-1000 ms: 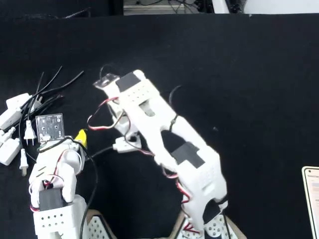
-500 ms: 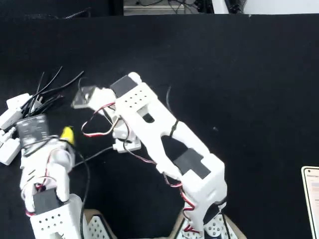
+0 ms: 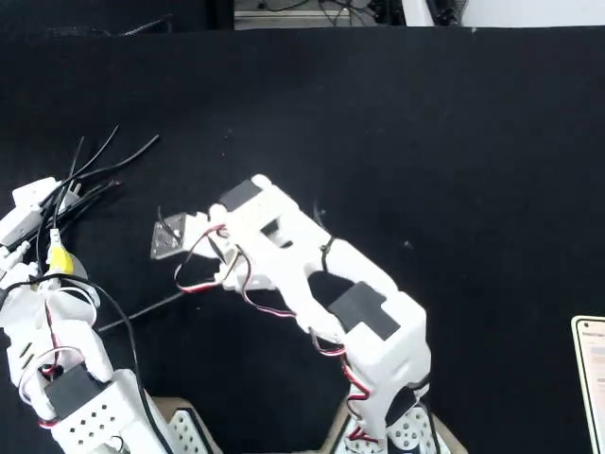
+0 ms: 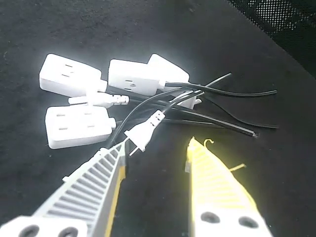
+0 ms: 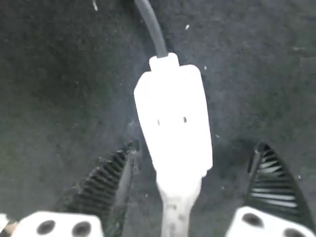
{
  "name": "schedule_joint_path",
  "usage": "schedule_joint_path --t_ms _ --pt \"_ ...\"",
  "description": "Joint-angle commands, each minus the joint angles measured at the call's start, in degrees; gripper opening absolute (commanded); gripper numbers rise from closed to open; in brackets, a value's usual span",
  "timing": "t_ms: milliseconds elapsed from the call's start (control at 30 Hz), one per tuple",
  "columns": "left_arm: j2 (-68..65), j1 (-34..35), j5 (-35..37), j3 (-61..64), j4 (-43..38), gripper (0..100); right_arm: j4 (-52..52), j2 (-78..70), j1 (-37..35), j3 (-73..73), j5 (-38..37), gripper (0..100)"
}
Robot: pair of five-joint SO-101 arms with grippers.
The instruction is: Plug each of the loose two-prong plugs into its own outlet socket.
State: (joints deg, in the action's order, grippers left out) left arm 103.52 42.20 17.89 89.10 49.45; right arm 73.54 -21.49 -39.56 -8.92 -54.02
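The left gripper (image 4: pixel 157 144) hangs just short of the outlet cluster (image 4: pixel 129 76), which lies at the left edge of the black tabletop (image 3: pixel 425 142). Its fingers (image 4: pixel 212 187) are partly open and hold nothing. One loose plug (image 4: pixel 140 134), white with two prongs, lies on the near side of the cluster. It sits almost at the tip of the grey finger, with its prongs pointing away from the blocks. The open stance looks like a line-up to pinch that plug's body, which would then have to be turned to face a socket.

A second white plug (image 4: pixel 98 100) rests between two blocks of the cluster, and I cannot tell whether it is seated. Black cords (image 4: pixel 222 90) fan out from the far side of the cluster and cross one another, so lifting one plug may drag others along.

The right gripper (image 5: pixel 192 150) is well apart from the cluster, towards the middle of the tabletop. Its fingers (image 5: pixel 106 182) are open and straddle a single socket block (image 5: pixel 173 123) without touching it. This looks like preparation to grip the block. The block's two slots face up, and a black cord leaves its far end.

No marking can be read on any block or plug. The print on the phone or tablet screen, far from the cluster at the opposite edge, is too small to read.
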Motion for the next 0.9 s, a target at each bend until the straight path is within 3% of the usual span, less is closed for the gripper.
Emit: schedule_joint_path --t_ms 0,133,167,200,367,567,700,867 --pt "0.4 0.7 0.9 -4.0 -1.3 20 -3.0 3.2 0.2 -0.7 -0.7 30.9" --pt "0.4 0.7 0.9 -4.0 -1.3 20 -4.6 3.3 1.1 -0.5 -0.4 2.5" --pt "0.4 0.7 0.9 -4.0 -1.3 20 -6.0 3.7 1.9 -0.4 1.4 0.9" --pt "0.4 0.7 0.9 -3.9 -1.3 20 -6.6 3.8 3.6 -0.2 3.8 4.3" --pt "0.4 0.7 0.9 -3.8 -1.3 20 -6.0 7.4 15.1 5.1 13.5 1.0" --pt "0.4 0.0 0.9 -3.7 -1.3 20 -1.2 9.0 38.2 16.8 26.5 1.0" --pt "0.3 -4.4 0.7 -3.4 -1.2 20 0.0 5.2 51.2 25.3 28.3 1.0" --pt "0.3 -9.9 -5.9 -2.2 -0.9 20 4.7 -4.1 57.3 37.8 28.3 1.0"
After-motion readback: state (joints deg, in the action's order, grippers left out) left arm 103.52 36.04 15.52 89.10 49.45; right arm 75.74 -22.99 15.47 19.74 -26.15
